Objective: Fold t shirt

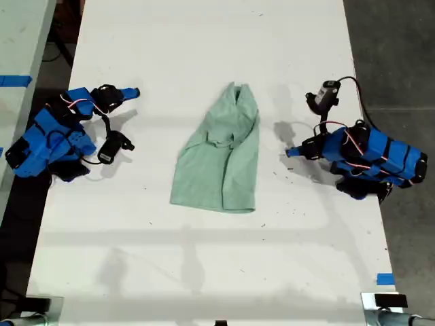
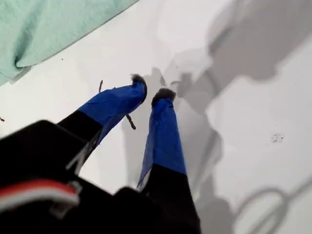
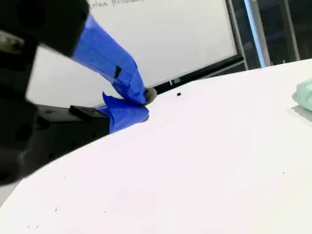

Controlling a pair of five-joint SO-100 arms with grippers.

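The pale mint-green t shirt (image 1: 221, 153) lies wrinkled and partly folded lengthwise in the middle of the white table (image 1: 204, 272). My first gripper (image 1: 291, 153) rests at the exterior view's right, a short way from the shirt's edge. Its blue-taped fingertips (image 2: 151, 87) are nearly together over bare table and hold nothing, with the t shirt (image 2: 44, 29) close by. My second gripper (image 1: 134, 92) lies low on the table at the exterior view's left, well apart from the shirt. In the second wrist view this gripper (image 3: 146, 105) is shut and empty, and a corner of the t shirt (image 3: 304, 95) shows far off.
A second pale table (image 1: 20, 41) with blue tape (image 1: 15, 81) stands at the exterior view's left. Dark floor (image 1: 394, 41) borders the exterior view's right. A blue tape mark (image 1: 385, 278) sits near the table's front corner on that side. Cables trail behind both arms.
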